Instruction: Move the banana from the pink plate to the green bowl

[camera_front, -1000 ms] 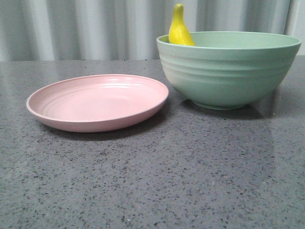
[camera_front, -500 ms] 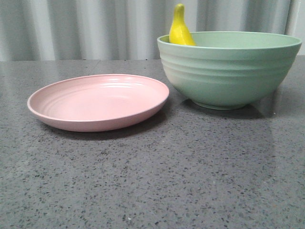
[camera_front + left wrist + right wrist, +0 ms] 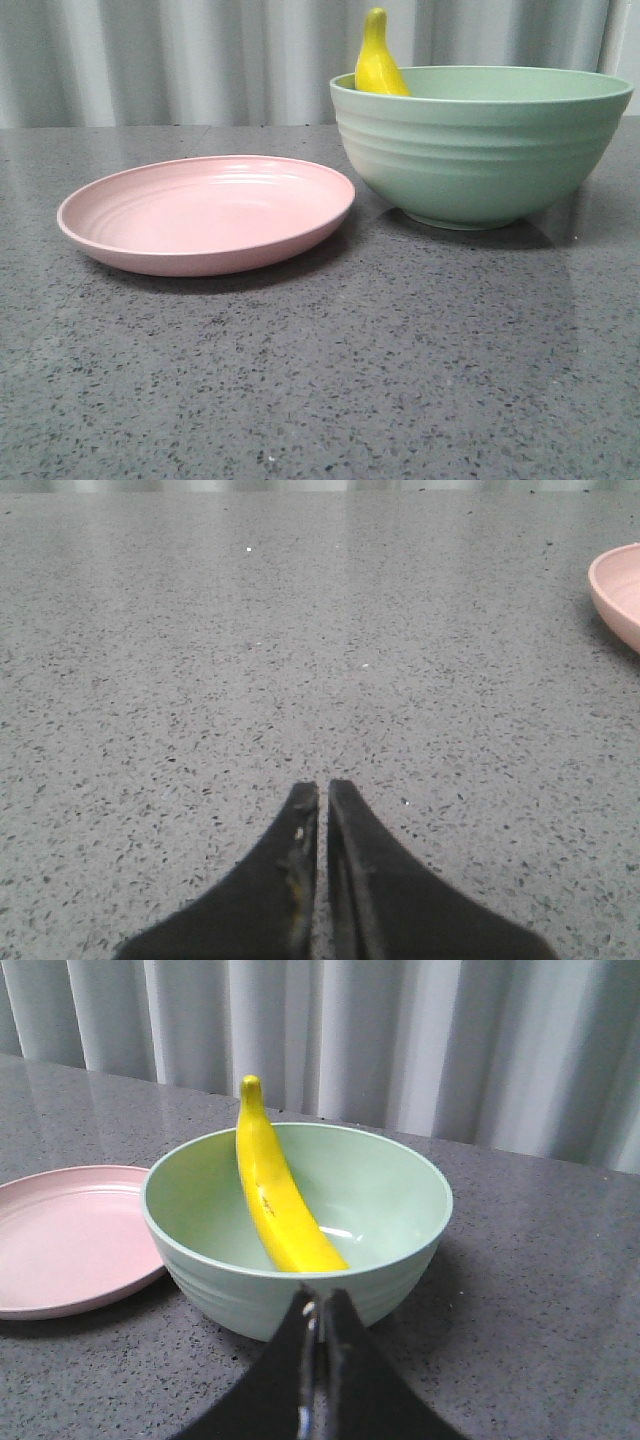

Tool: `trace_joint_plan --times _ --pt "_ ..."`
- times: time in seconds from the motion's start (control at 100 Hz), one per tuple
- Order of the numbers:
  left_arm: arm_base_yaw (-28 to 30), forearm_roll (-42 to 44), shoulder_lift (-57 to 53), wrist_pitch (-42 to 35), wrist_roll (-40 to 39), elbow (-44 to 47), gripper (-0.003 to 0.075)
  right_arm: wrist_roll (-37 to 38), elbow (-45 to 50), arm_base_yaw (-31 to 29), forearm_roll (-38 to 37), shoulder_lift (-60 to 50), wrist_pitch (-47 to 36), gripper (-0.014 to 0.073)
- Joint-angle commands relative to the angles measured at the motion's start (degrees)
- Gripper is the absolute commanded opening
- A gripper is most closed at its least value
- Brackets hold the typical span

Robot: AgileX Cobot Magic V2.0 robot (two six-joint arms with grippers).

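Note:
The yellow banana [image 3: 377,62] leans inside the green bowl [image 3: 480,150], its stem end poking above the far left rim. In the right wrist view the banana [image 3: 275,1205] lies along the inner wall of the bowl [image 3: 390,1200]. The pink plate [image 3: 205,212] sits bare to the bowl's left and also shows in the right wrist view [image 3: 65,1240]. My right gripper [image 3: 322,1300] is shut and empty, just outside the bowl. My left gripper [image 3: 322,792] is shut and empty over bare table, away from the plate's edge [image 3: 615,590]. Neither gripper shows in the front view.
The plate and bowl stand on a speckled grey table [image 3: 350,380]. A pale pleated curtain [image 3: 200,60] hangs behind the table's far edge.

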Motion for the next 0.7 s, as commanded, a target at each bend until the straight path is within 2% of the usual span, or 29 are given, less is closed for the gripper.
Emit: trace_joint_plan --times 0.0,0.2,0.38,0.5,0.55,0.6,0.69 --pt "0.07 0.24 -1.94 -2.13 -0.63 1.67 -0.0018 -0.1 -1.49 -0.29 -0.79 0.17 -4.7 -0.0072" --pt "0.07 0.24 -1.94 -2.13 -0.63 1.67 -0.0019 -0.1 3.17 -2.82 -0.91 -2.87 -9.43 -0.0071" --pt "0.07 0.24 -1.94 -2.13 -0.63 1.67 -0.0018 -0.1 15.03 -11.89 1.31 -8.99 -25.39 -0.0072" --pt "0.07 0.24 -1.94 -2.13 -0.63 1.67 -0.0018 -0.1 21.22 -17.64 2.57 -12.39 -30.64 -0.0071" --pt "0.07 0.24 -1.94 -2.13 -0.63 1.67 -0.0019 0.06 22.82 -19.62 2.57 -13.74 -30.26 -0.0072" --pt "0.07 0.24 -1.94 -2.13 -0.63 1.67 -0.0019 0.21 22.54 -21.31 2.57 -15.1 -24.55 -0.0071" --pt "0.07 0.24 -1.94 -2.13 -0.63 1.67 -0.0019 0.21 22.64 -23.64 2.45 -17.05 -20.05 -0.0071"
